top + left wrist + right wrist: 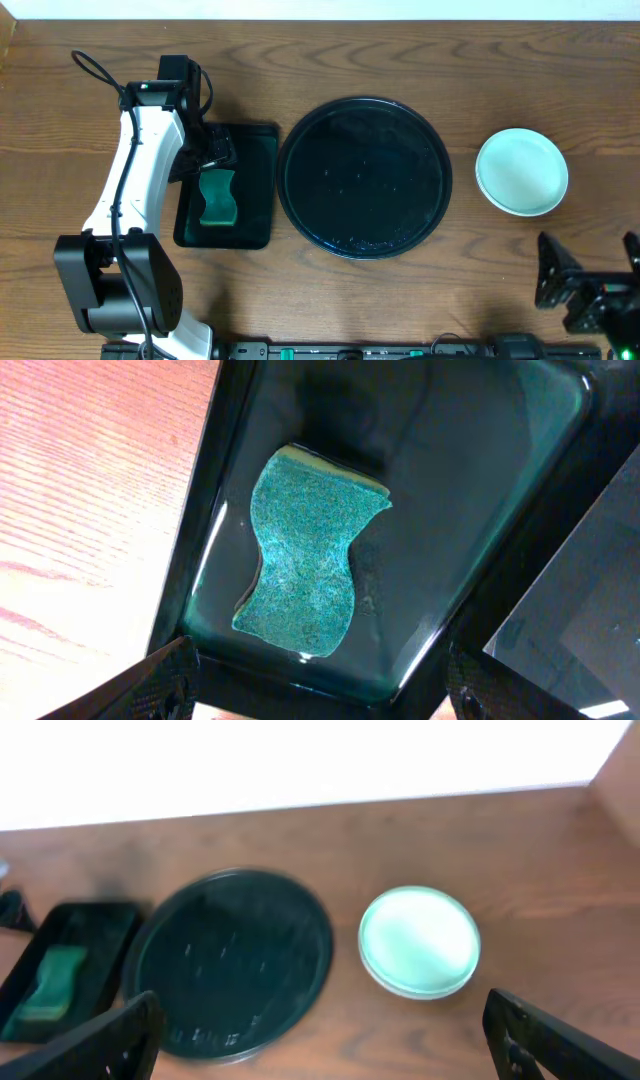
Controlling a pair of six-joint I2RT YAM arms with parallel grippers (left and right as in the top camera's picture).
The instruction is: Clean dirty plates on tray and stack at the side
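left hand (214, 150) hangs released, both fingers (150, 682) spread wide, over the small rectangular tray (258, 190) at the left of the overhead frame. in the left wrist view the green sponge (310, 555) lies flat on that tray's wet floor, in the middle of the frame. it sits above the gap between the two dark fingertips at the lower corners, and neither one touches it.

right hand (592, 268) sits at the lower right corner of the overhead frame, high over the bare tabletop (400, 50). it is also released, with nothing between its wide-set fingers (110, 1042).

the plates (521, 172) are stacked on the tabletop at the right of the overhead frame. they lie up-frame of the right hand and a little to its left, apart from it. a pale mint plate lies on top with a whiter rim showing under its lower edge; how many are in the pile cannot be told. in the right wrist view the stack lies in the middle of the frame, above the gap between the fingers and nearer the right-hand one.

the round tray (364, 177), glossy black and beaded with water, fills the centre of the overhead frame. its left rim is just beside the rectangular tray, and its right rim is near the plates but clear of them. the whole round tray lies between the left hand and the plates, so they are well apart.
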